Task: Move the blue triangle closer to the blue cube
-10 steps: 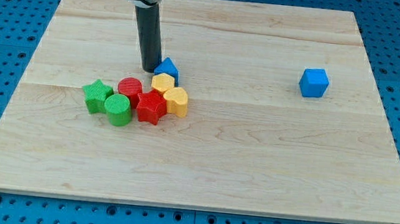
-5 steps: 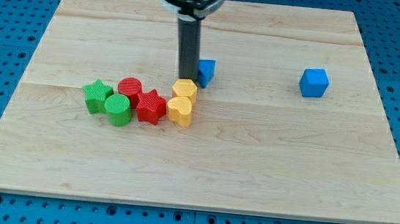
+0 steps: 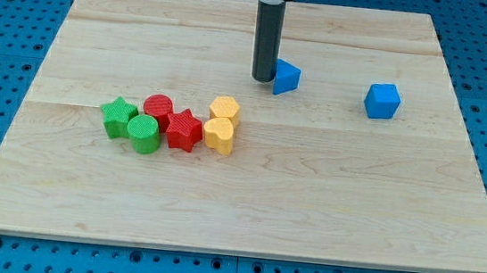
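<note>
No claw on this rig, so nothing to report as apart or clamped; I only have the rod, and my tip [image 3: 263,79] sits touching the view's-left face of the blue triangle [image 3: 286,76]. Triangle is on the upper-middle of the bench [image 3: 326,207], with the blue cube [image 3: 382,101] off to the view's right and slightly lower, a clear gap between them. Judgement: push is mid-way, contact is good, direction mostly right. To do it well I'd keep my tip centred behind the triangle so the line tip-triangle-cube stays straight; since the cube sits a bit toward the view's bottom, I'd bias contact slightly to the triangle's upper-left so it drifts down as it goes. A wedge shape will likely rotate off a round rod if contact goes off-centre, so short, slow strokes and re-seat if it yaws. Stop just short of the cube; ramming it shoves the cube away and gains nothing. The cluster at the view's left, green star [image 3: 117,116], green cylinder [image 3: 143,133], red cylinder [image 3: 158,109], red star [image 3: 183,130], 2 yellow blocks [image 3: 221,123], is well behind my tip and out of the path.
</note>
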Controlling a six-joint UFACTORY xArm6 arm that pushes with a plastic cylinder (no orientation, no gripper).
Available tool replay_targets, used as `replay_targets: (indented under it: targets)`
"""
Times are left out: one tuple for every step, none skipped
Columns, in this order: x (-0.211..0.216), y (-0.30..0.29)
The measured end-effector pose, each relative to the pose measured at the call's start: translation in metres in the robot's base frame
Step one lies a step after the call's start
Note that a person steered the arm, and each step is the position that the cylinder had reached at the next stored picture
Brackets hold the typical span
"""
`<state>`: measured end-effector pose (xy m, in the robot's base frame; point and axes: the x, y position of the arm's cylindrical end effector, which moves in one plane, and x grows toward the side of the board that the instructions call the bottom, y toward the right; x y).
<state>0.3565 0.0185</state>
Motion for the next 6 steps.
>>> replay_targets:
  targets:
    - [-0.002,0.012]
    - [-0.002,0.026]
    - [-0.003,0.039]
    - [-0.004,0.055]
    - [-0.007,0.073]
    - [-0.011,0.090]
